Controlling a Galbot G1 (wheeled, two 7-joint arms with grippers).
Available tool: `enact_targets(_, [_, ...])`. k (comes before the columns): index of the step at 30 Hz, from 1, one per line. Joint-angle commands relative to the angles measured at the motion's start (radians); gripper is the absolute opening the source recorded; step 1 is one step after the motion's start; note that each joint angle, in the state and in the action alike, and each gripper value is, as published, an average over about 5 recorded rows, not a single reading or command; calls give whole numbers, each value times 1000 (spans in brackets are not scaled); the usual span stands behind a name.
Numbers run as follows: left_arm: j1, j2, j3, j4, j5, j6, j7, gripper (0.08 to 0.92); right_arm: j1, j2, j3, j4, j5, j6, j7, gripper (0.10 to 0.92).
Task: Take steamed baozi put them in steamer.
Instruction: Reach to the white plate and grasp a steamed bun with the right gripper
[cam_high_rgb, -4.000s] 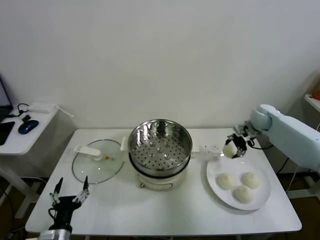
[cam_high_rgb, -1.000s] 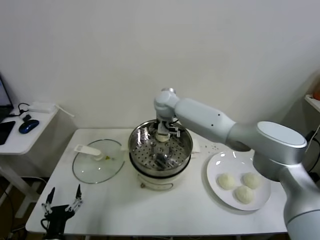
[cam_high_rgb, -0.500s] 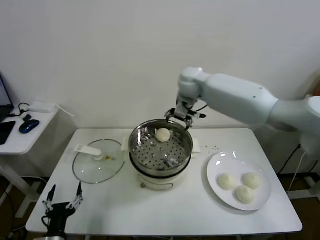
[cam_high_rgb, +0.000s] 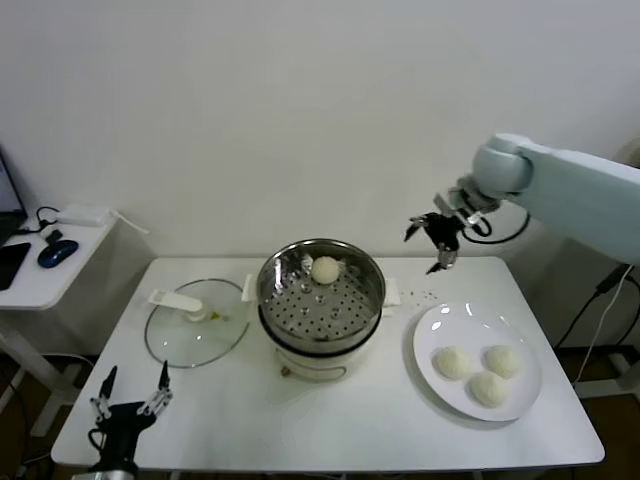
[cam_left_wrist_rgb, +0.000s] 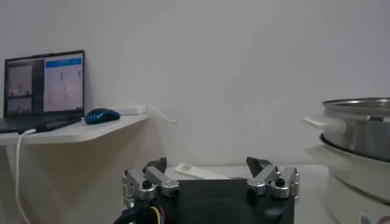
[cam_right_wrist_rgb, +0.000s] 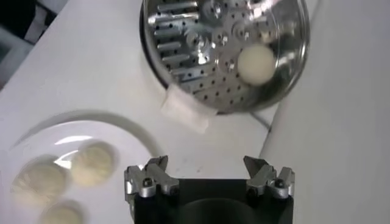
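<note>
One cream-white baozi lies on the perforated floor at the back of the shiny steamer, which sits on a cream cooker base; it also shows in the right wrist view inside the steamer. Three baozi lie on the white plate, also in the right wrist view. My right gripper is open and empty, in the air between steamer and plate, near the wall. My left gripper is open and empty, low at the table's front left.
A flat glass lid with a white handle lies left of the steamer. A side desk with a blue mouse stands at far left. The steamer's side shows in the left wrist view.
The right gripper carried a baozi from the plate to the steamer, let it go at the back of the basket, then rose and swung right. The left gripper stayed put.
</note>
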Motion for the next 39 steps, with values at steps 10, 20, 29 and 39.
enact_targets(10, [12, 0, 1, -10, 2, -2, 1, 823, -371, -192, 150, 67, -57, -153, 56, 823])
enact_targets(20, [20, -3, -2, -15, -5, 4, -2, 823, -443, -110, 159, 25, -70, -168, 71, 823])
enact_targets(29, [7, -8, -2, -10, -12, 10, -2, 823, -466, -78, 164, -16, -101, -162, 72, 823])
enact_targets(39, [7, -7, -4, -2, -24, 11, -3, 823, -502, -42, 198, -65, -139, -153, 78, 823])
